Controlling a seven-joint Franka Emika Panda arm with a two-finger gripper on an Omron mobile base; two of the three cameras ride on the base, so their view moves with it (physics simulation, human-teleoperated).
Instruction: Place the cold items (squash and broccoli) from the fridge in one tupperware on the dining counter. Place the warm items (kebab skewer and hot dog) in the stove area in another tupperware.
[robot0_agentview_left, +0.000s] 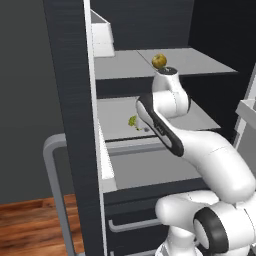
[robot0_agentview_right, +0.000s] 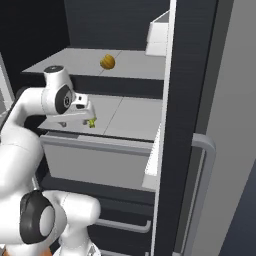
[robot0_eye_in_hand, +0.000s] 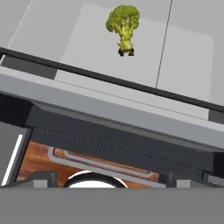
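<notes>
In the open fridge, the round yellow-green squash (robot0_agentview_left: 159, 61) (robot0_agentview_right: 107, 62) rests on the upper shelf. On the middle shelf (robot0_agentview_left: 117, 107) (robot0_agentview_right: 135, 117) lies the small green broccoli (robot0_agentview_left: 132, 121) (robot0_agentview_right: 92, 122) (robot0_eye_in_hand: 124, 22). My gripper (robot0_agentview_right: 75, 119) hangs at that shelf's front edge, just short of the broccoli and not touching it. In the hand view its fingertips (robot0_eye_in_hand: 37, 179) stand wide apart, so it is open and holds nothing. The tupperware, kebab skewer and hot dog are out of view.
The fridge door (robot0_agentview_left: 75, 125) (robot0_agentview_right: 185, 125) stands open beside the arm, with a grey handle (robot0_agentview_left: 52, 175) (robot0_agentview_right: 205, 150) and a white door bin (robot0_agentview_left: 102, 35) (robot0_agentview_right: 160, 32). A grey drawer (robot0_agentview_right: 95, 160) sits under the middle shelf. Wooden floor (robot0_agentview_left: 30, 225) lies below.
</notes>
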